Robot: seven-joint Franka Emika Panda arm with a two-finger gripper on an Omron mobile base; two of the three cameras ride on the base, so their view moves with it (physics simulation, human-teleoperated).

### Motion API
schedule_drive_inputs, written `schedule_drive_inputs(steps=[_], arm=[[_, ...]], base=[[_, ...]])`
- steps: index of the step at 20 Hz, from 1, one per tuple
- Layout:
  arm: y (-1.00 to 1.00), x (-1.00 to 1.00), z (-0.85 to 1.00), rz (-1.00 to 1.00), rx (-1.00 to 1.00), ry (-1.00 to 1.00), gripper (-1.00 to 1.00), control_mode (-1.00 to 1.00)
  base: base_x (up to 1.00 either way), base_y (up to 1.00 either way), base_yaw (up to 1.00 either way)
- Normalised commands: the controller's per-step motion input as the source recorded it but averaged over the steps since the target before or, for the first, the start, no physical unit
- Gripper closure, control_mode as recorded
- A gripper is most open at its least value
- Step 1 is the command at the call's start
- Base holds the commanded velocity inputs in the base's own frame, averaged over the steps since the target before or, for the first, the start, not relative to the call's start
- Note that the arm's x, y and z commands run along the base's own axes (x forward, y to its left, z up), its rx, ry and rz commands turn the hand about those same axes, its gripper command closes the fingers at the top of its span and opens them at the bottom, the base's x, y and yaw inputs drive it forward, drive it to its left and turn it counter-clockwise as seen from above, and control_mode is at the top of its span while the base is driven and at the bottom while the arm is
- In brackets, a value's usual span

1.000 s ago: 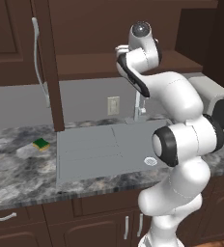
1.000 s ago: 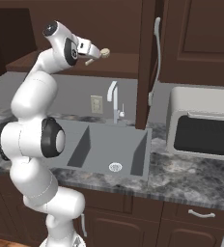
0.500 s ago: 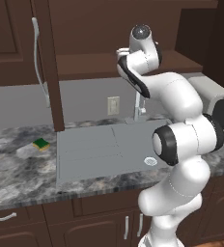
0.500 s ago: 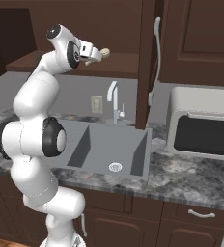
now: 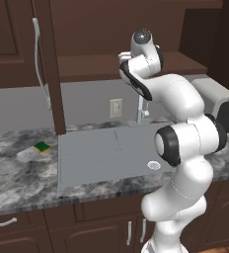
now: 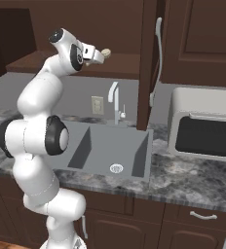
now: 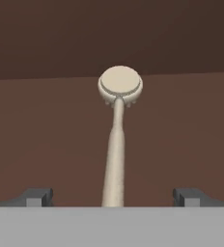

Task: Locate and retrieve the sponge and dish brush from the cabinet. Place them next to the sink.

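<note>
Halfway done, judging by the sponge [image 5: 42, 147] set on the counter beside the sink [image 5: 106, 158], far below the pincer [image 7: 113, 197], spread wide and empty astride the handle of the dish brush [image 7: 119, 116] lying on the cabinet [image 7: 46, 140] shelf: 1 item left.

One sponge [image 5: 42, 147], one dish brush [image 7: 118, 123]

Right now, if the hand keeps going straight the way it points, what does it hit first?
The dish brush. Its handle runs up the middle between the open hand's fingertips, round head farthest away, lying on the cabinet shelf. Beyond it, likely the cabinet's back wall; depth is unclear.
</note>
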Motion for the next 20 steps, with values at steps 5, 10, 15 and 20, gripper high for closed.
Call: schedule_drive_inputs(steps=[5,10,15,20], arm=[[0.00,0.01,-0.04,0.00,0.00,0.00,1.00,-1.00],[0.00,0.02,0.00,0.00,0.00,0.00,1.00,-1.00],[0.04,0.00,0.00,-0.02,0.00,0.00,1.00,-1.00],[0.15,-0.15,0.11,-0.08,-0.01,-0.02,1.00,-1.00]], base=[[0.00,0.00,0.00],[0.00,0.00,0.00],[0.00,0.00,0.00],[0.00,0.00,0.00]])
